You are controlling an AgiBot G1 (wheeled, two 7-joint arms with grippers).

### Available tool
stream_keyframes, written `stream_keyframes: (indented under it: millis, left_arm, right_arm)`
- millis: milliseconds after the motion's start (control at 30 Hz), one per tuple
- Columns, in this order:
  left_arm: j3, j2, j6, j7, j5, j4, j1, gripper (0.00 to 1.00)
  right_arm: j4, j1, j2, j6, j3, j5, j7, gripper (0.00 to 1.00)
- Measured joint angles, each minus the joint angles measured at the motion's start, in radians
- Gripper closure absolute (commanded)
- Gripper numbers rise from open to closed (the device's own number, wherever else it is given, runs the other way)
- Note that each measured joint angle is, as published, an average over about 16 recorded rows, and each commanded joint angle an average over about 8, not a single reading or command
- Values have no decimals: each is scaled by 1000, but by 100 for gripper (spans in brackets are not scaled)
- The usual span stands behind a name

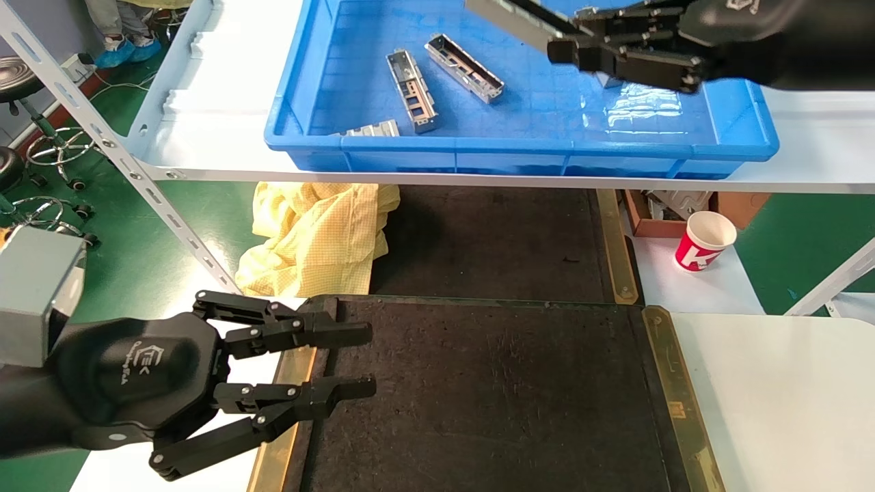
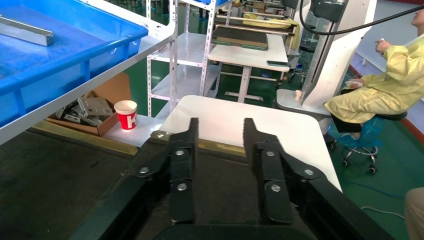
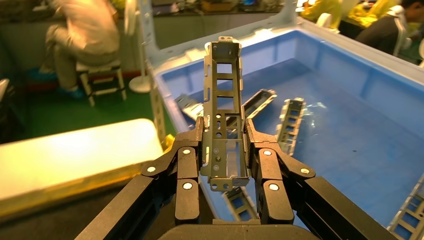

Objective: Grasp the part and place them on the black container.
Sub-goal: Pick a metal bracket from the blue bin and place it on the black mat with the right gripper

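Observation:
My right gripper (image 1: 564, 42) is shut on a silver part (image 1: 509, 17) and holds it in the air above the blue bin (image 1: 519, 147). In the right wrist view the part (image 3: 223, 100) stands lengthwise between the fingers (image 3: 186, 165), its cutouts showing. Other parts (image 1: 411, 89) (image 1: 465, 67) lie in the bin. The black container (image 1: 492, 389) lies at the front with brass strips (image 1: 677, 396) along its sides. My left gripper (image 1: 366, 359) is open and empty over the container's left edge; it also shows in the left wrist view (image 2: 220, 131).
The bin sits on a white shelf (image 1: 820, 157) above a second dark mat (image 1: 492, 239). A yellow cloth (image 1: 314, 232) lies left of the mat. A red paper cup (image 1: 704, 240) and a cardboard box (image 1: 666, 205) stand at the right. A white table (image 1: 786, 403) adjoins the container.

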Motion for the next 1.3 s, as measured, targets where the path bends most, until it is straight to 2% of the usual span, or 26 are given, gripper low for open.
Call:
stream_keyframes:
  millis: [133,367,567,833,1300]
  left_arm:
    - [0,0,0,0,0,0,0,0]
    - [0,0,0,0,0,0,0,0]
    - [0,0,0,0,0,0,0,0]
    - [0,0,0,0,0,0,0,0]
    - [0,0,0,0,0,0,0,0]
  right_arm:
    - [158,-60,73,-39,-47,68,57,100]
    - [456,-195,195,-32,-152,210,138,100]
    - [581,-280,239,-10,-224,277,123,100]
    - [527,-336,165,24,-278,242,-25,100]
    - [256,-388,-65,103,-327,152,-339,100]
